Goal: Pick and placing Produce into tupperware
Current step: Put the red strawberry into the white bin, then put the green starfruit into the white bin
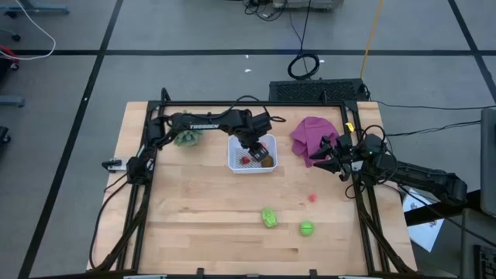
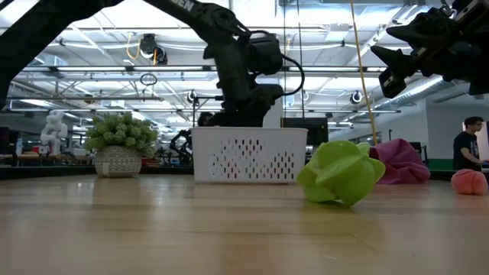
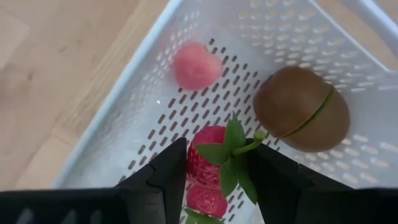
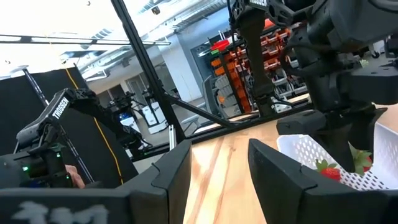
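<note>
Strawberry [image 3: 208,168] partly hidden between left end effector [image 3: 217,186] fingers; another one below it cut off by edge.

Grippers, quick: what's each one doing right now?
Left tool: closed on the strawberry, inside the white basket.
Right tool: open, holding nothing, beside the purple cloth.

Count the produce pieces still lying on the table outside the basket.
3. A green piece and a green ball lie near the front edge; a small red piece sits right of the basket. Others may be hidden under the purple cloth.
</note>
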Robot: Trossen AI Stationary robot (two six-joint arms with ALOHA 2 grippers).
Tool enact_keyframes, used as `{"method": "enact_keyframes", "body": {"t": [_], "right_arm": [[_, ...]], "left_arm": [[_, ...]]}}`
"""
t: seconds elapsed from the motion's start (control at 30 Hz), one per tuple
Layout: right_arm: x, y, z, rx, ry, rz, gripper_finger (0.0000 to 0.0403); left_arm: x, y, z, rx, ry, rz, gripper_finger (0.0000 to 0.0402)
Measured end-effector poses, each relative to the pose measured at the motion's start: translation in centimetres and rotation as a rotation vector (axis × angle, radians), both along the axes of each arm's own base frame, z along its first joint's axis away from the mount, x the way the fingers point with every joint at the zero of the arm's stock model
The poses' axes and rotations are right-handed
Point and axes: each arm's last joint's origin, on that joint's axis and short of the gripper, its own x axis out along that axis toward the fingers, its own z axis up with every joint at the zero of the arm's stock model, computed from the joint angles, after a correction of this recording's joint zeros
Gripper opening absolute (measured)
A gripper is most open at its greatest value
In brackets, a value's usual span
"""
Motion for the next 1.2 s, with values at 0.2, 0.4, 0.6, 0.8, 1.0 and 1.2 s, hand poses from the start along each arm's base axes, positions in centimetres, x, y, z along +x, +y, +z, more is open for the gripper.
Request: {"method": "enact_keyframes", "body": {"t": [0.2, 0.4, 0.6, 0.8, 1.0, 1.2], "right_arm": [[0.0, 0.0, 0.0, 0.0, 0.0, 0.0, 0.0151], [0.0, 0.0, 0.0, 0.006, 0.0, 0.001, 0.0151], [0.0, 0.0, 0.0, 0.001, 0.001, 0.001, 0.0151], [0.0, 0.0, 0.0, 0.0, 0.001, 0.003, 0.0151], [0.0, 0.1, 0.0, -0.004, 0.003, 0.025, 0.0151], [0.0, 0.1, 0.0, -0.001, 0.003, 0.027, 0.0151]], "left_arm": [[0.3, 0.0, -0.8, 0.01, 0.011, 0.002, 0.0156], [0.5, 0.1, -1.9, 0.0, 0.039, 0.009, 0.0156], [0.5, 0.1, -1.8, 0.0, 0.031, 0.021, 0.0156], [0.6, 0.1, -1.8, 0.003, 0.019, 0.016, 0.0163], [0.7, 0.1, -1.8, -0.035, 0.003, 0.009, 0.0191], [0.7, 0.1, -1.8, -0.012, 0.011, 0.016, 0.0206]]}}
